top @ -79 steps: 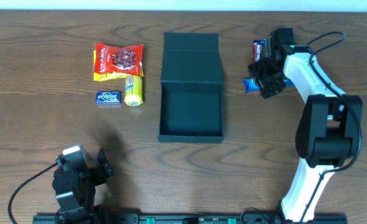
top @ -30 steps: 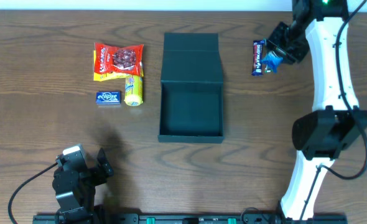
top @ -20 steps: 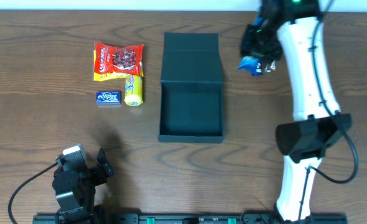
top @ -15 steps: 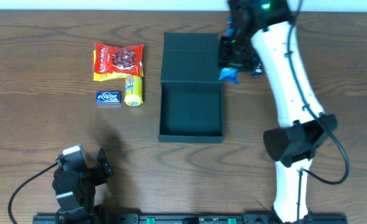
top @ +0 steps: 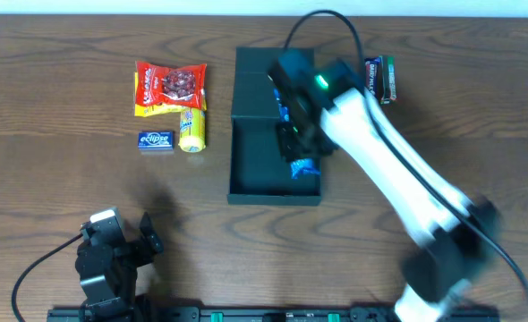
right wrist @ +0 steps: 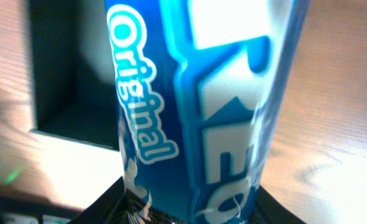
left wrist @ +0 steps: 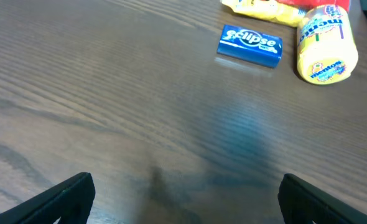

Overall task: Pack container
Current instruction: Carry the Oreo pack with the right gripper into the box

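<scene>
Blue packet [top: 304, 166] over the open container [top: 255, 165]
I see my right gripper [top: 295, 143] clenched on it (print reads "Original"), above the container in the table's [top: 67, 197] middle; my left gripper [left wrist: 185, 193] stands spread.

Right arm [top: 385, 174] motion-blurred, stretched diagonally; right gripper [top: 300, 148] clamped on blue Oreo packet [right wrist: 196, 93]. Left arm [top: 103, 259] folded low, left gripper [left wrist: 186, 190] fingers spread wide.
</scene>
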